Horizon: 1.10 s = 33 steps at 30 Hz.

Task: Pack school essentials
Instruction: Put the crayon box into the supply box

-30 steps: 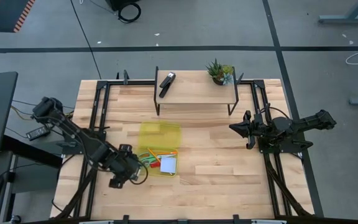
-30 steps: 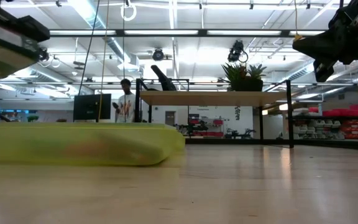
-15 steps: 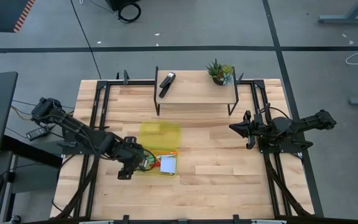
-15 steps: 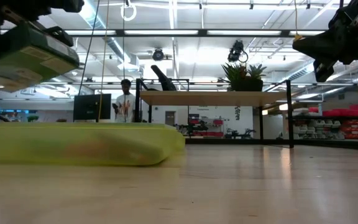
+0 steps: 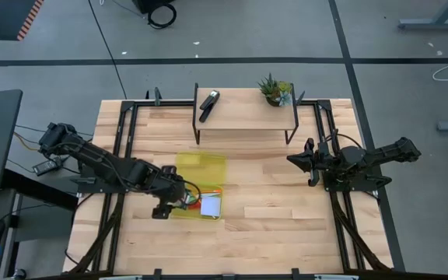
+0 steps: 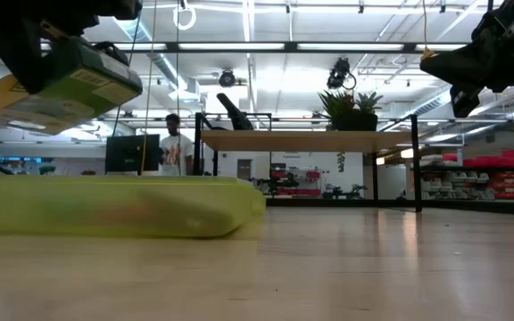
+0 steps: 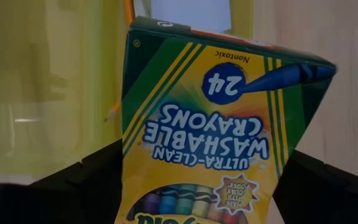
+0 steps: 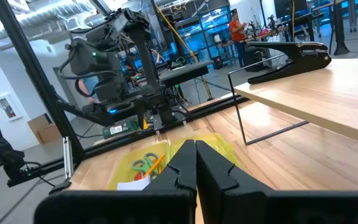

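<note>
My left gripper point(image 5: 173, 200) hangs above the near left part of the yellow see-through pouch point(image 5: 201, 177), shut on the yellow-green crayon box point(image 7: 210, 124). In the low view the crayon box point(image 6: 70, 82) floats tilted above the pouch point(image 6: 123, 207), which lies flat on the table. Inside the pouch lie the pale blue notepad point(image 5: 211, 205), green-handled scissors point(image 8: 143, 165) and an orange pencil point(image 5: 208, 191). A small red piece shows there too. My right gripper point(image 5: 292, 159) waits shut above the table's right side. My left gripper pinches the crayon box between its two fingers point(image 7: 82, 180), one on each narrow side, at the end nearest the wrist point(image 7: 166, 199). The printed face is turned toward the wrist camera. The box is lifted clear and tilted above the pouch.
A wooden riser shelf point(image 5: 247, 117) stands at the table's far side and carries a black stapler point(image 5: 209, 103) and a small potted plant point(image 5: 274, 89). Bare wood lies right of the pouch. A person point(image 6: 175, 147) stands in the room behind.
My left gripper has carried the crayon box a little toward the far right, over the pouch's near left part. In the low view the box has come further into sight and moved right. The right arm has kept still.
</note>
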### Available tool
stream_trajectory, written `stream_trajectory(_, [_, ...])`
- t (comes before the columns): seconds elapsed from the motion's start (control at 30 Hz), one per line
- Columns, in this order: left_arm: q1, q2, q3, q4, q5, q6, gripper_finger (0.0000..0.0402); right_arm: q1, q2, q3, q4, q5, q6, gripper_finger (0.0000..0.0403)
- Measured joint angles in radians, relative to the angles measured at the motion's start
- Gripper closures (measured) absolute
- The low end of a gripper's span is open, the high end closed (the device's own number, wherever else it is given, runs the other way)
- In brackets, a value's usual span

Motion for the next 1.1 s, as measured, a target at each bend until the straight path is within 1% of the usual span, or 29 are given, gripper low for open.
stream_trajectory(0.27, [0.024,0.0,0.0,0.04,-0.001,0.027,0.0063,0.0,0.0,0.0,0.0,0.0,0.0,0.0395])
stream_trajectory(0.5, [0.024,0.0,0.0,0.078,-0.008,0.051,0.0063,0.0,0.0,0.0,0.0,0.0,0.0,0.0395])
stream_trajectory(1.1, [0.024,0.0,0.0,0.077,-0.008,0.049,0.0063,0.0,0.0,0.0,0.0,0.0,0.0,0.0395])
